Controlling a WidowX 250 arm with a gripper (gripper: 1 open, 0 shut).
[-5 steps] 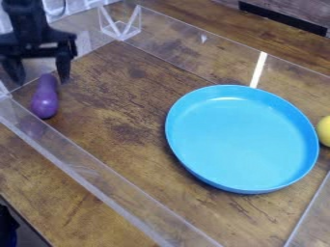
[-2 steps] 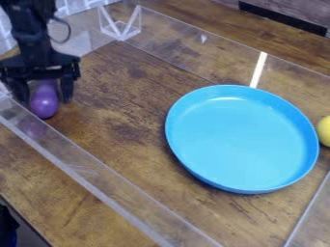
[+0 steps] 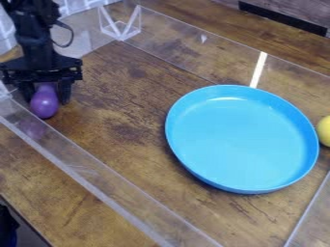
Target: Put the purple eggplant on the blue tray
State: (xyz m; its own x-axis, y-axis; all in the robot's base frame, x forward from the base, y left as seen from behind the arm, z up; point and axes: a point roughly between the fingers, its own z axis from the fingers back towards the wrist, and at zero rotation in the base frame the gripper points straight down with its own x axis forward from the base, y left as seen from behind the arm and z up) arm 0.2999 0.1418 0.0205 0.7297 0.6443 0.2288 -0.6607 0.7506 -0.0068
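The purple eggplant lies on the wooden table at the far left, small and glossy. My black gripper has come down over it, pointing almost straight down, with one finger on each side of the eggplant. The fingers stand close to its sides; whether they press on it I cannot tell. The blue tray, a large round shallow dish, sits to the right of centre with nothing in it, well apart from the gripper.
A yellow round fruit shows at the right edge, just beside the tray. A clear plastic wall runs along the table's near side, close in front of the eggplant. A clear stand is at the back.
The gripper has sunk from above and behind the eggplant to straddle it, and its fingers have drawn closer together. The eggplant and tray have not moved.
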